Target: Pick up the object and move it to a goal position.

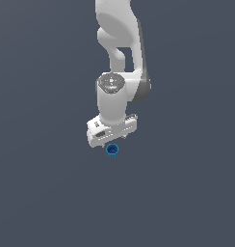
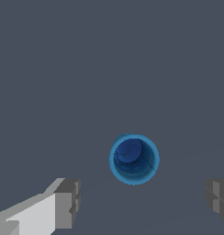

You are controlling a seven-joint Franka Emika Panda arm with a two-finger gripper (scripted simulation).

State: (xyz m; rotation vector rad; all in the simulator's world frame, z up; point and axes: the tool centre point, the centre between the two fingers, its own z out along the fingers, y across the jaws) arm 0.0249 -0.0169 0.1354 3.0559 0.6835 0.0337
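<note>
The object is a small bright blue cup with a hollow top, standing upright on the dark grey floor. In the exterior view it shows just below the white gripper, which hangs over it on the white arm. In the wrist view I look down into the cup. My gripper is open and empty. Its two grey fingertips stand wide apart, and the cup lies near the line between them, a little off it. The fingers do not touch the cup.
A plain dark grey floor surrounds the cup on all sides. The white arm rises behind the gripper toward the exterior view's upper edge. No other objects show.
</note>
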